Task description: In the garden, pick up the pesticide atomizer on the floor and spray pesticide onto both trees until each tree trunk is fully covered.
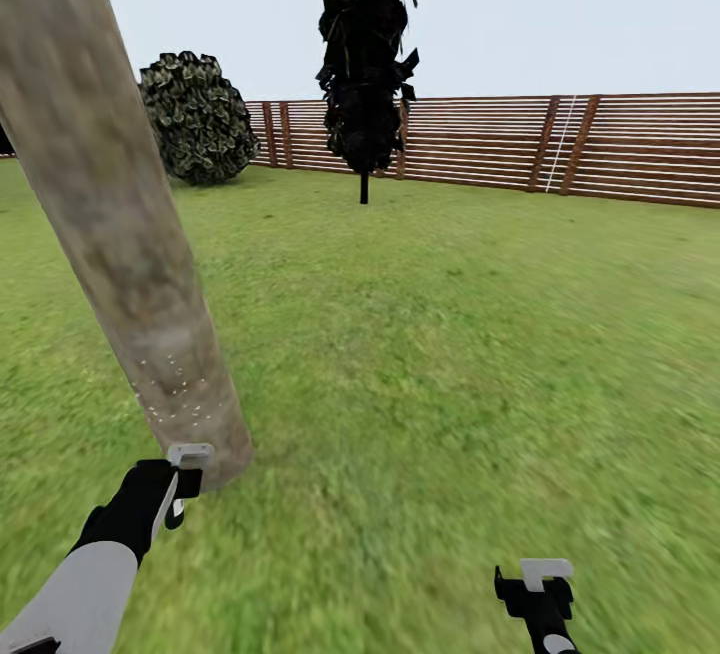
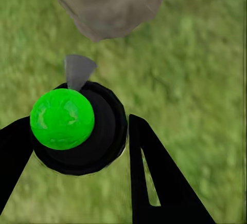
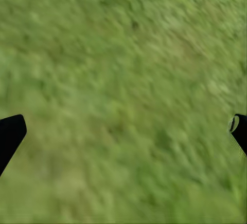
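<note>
One tree trunk stands at the left of the head view: a thick, smooth, branchless column, mottled grey-tan with greenish patches, leaning and rising out of frame. A scatter of tiny white specks dots its lower part. It is rooted in the garden's lawn, a blurred, tufted green that runs back to a fence of brown horizontal wooden slats. Before the fence stand one rounded shrub with blocky dark-green leaves and one narrow, near-black cypress on a thin stem.

Two arms show in the head view, both low. The left gripper — black wrist, pale flat finger — sits just beside the base of the trunk. In the left wrist view its two black fingers straddle a round black object bearing a glossy bright-green ball, with a small grey wedge above it and the trunk's foot beyond. The jaws look closed around that object, though actual contact is not clear, and I cannot tell whether it is the atomizer.

The right gripper hangs over bare grass, well apart from the trunk. In the right wrist view its dark fingertips sit at opposite edges of the frame — jaws spread wide, holding nothing.
</note>
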### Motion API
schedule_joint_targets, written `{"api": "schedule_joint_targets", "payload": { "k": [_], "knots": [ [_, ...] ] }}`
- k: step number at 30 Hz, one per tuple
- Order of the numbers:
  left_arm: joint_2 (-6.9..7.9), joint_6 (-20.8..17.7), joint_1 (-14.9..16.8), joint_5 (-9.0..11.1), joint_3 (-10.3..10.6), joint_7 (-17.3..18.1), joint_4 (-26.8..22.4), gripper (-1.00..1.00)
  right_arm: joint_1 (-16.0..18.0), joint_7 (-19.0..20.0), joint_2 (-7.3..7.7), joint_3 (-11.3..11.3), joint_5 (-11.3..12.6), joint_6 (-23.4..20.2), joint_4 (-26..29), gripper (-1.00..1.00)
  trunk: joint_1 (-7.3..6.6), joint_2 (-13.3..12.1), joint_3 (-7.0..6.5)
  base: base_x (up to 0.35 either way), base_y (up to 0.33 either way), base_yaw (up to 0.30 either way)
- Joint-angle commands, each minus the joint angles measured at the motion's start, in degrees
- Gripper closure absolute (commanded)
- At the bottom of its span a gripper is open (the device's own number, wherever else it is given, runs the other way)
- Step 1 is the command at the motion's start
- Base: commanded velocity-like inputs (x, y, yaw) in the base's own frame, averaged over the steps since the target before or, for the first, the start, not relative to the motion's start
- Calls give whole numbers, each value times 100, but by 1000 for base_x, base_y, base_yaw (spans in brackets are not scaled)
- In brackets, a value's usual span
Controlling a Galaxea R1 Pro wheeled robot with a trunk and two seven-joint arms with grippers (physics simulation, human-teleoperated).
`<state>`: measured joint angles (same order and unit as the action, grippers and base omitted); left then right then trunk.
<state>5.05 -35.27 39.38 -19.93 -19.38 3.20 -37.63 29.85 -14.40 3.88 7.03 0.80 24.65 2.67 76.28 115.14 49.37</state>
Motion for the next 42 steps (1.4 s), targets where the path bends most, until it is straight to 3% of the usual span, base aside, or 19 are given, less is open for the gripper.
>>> {"api": "schedule_joint_targets", "payload": {
  "k": [1,8,9,13,15,32,42],
  "knots": [
    [-8,-24,2,-48,-20,23,-9,100,3,-30,-1,50,8,5,-3,-100,2,2,5,238,-197,0],
    [-23,-41,0,-44,-35,5,-81,100,-20,-1,-27,60,-9,13,-3,-100,2,2,19,-11,-210,71],
    [-22,-41,0,-19,-58,5,-84,100,-22,116,-29,61,-9,14,-3,-100,2,2,23,-254,-193,231],
    [-21,-34,0,139,-245,5,-87,100,-23,1233,10,47,-2,6,-3,-100,2,2,39,-165,-222,242],
    [-21,-33,0,155,-260,2,-87,100,-23,1348,28,42,4,5,-3,-100,2,2,47,-24,-262,246],
    [-23,-33,0,165,-279,-4,-39,100,-25,1079,46,35,8,14,-3,-100,2,2,60,182,-224,60],
    [-29,-33,0,261,-277,4,-59,100,-26,1078,42,35,8,14,-3,-100,2,2,60,125,-243,246]
  ]
}}
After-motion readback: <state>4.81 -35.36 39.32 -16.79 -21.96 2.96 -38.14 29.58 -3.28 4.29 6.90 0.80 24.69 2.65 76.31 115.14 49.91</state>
